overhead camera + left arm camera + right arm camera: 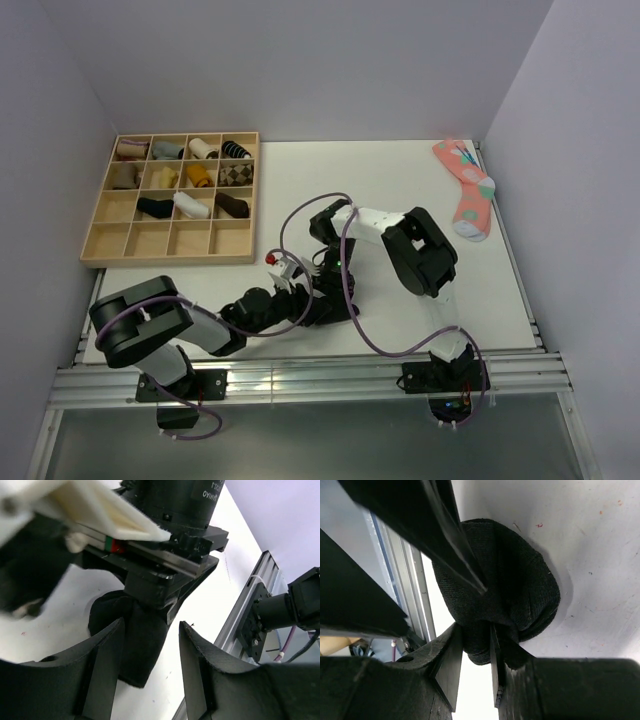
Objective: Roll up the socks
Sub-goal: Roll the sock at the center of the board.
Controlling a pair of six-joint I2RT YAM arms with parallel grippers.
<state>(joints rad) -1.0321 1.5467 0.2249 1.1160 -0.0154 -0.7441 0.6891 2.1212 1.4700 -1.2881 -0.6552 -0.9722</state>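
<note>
Two grippers meet over one black sock (520, 580), which lies bunched into a rounded lump on the white table (300, 180), a little toward six o'clock of the table's middle in the top view and close to the near edge. The right gripper (475, 630) comes down on it from twelve o'clock, its fingers drawn close together and pinching a fold of the knit at the lump's near end; the rest of the sock bulges out beyond the fingertips and rests on the table. The left gripper (151, 622) reaches in low from eight o'clock with its jaws spread. In the left wrist view the sock's lower end sits in the gap between them, and bare table shows between the sock and the finger at three o'clock; whether the other finger touches the sock cannot be told. At ten o'clock of the table stands a wooden tray (165, 260) divided into compartments, with rolled sock bundles (188, 204) in the upper three rows. At two o'clock, by the far right corner, a pink sock (468, 190) with coloured spots and a white toe lies flat.
</note>
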